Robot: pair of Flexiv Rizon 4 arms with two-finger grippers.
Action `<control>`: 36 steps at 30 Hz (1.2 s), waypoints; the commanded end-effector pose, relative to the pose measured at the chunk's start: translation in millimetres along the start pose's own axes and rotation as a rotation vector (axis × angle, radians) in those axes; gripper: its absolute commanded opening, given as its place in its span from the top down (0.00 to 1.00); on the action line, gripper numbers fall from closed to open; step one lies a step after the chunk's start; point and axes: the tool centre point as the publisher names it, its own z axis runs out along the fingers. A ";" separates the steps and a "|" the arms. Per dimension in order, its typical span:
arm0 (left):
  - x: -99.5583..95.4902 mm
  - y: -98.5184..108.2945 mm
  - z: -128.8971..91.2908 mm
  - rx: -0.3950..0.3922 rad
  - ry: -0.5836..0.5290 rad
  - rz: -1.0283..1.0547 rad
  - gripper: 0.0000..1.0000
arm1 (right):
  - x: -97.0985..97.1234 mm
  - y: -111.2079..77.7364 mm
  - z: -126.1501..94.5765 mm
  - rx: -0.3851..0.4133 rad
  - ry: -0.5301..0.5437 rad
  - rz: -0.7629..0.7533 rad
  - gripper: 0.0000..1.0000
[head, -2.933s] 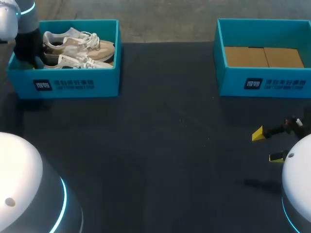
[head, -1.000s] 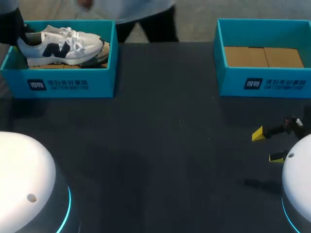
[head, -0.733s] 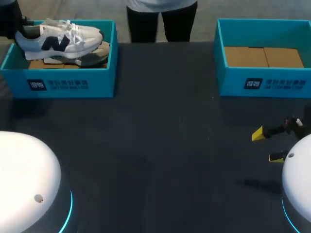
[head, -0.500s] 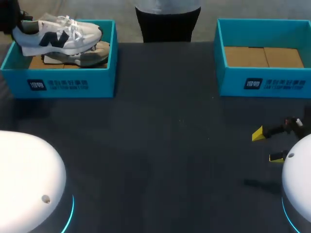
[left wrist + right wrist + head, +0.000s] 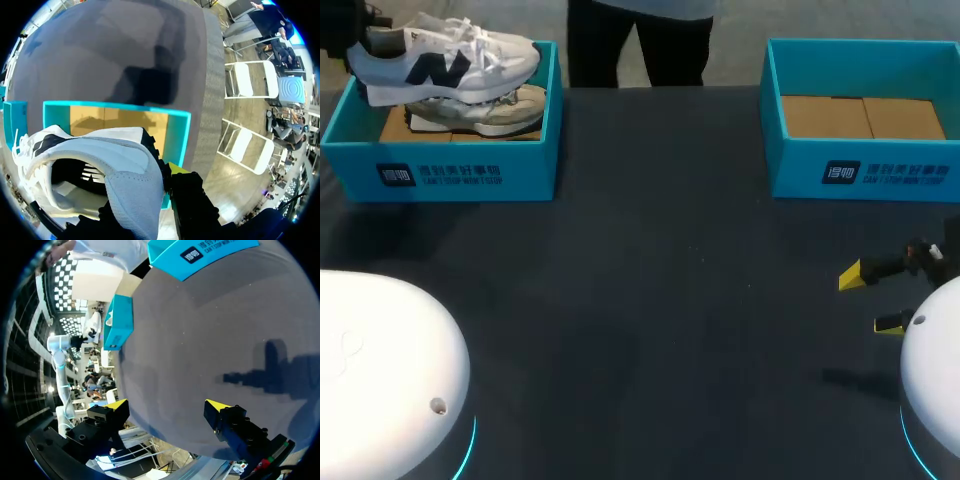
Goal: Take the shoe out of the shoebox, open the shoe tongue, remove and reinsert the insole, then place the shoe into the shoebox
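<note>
Left pincer (image 5: pixel 162 173) apparently clamped on shoe (image 5: pixel 440 65) heel | right pincer (image 5: pixel 167 405) released | advice: clear shoebox (image 5: pixel 450 175) wall fully before swinging over surface (image 5: pixel 670 280).

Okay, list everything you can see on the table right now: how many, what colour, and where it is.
table: 1, dark grey, under everything
left shoebox: 1, teal, far left of the table
right shoebox: 1, teal with a bare brown floor, far right of the table
white shoe: 1, white with a dark side mark, held by its heel above the left shoebox
second shoe: 1, beige, lying inside the left shoebox
left gripper: 1, black, fingers shut on the white shoe's heel
right gripper: 1, black with yellow tips, fingers open, over the table's right side
</note>
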 end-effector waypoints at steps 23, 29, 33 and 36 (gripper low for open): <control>-59.5 -159.2 -70.0 -0.050 -0.065 0.109 1.00 | 0.1 -1.7 0.3 -0.003 -0.003 0.001 0.00; -80.1 -195.2 -78.4 -0.063 -0.078 0.159 1.00 | 0.1 -1.7 0.3 -0.003 -0.003 0.001 0.00; -89.5 -209.9 -82.1 -0.072 -0.083 0.177 1.00 | 0.1 -1.7 0.3 -0.003 -0.003 0.001 0.00; -99.6 -227.9 -84.8 -0.081 -0.082 0.194 1.00 | 0.1 -1.7 0.3 -0.003 -0.003 0.001 0.00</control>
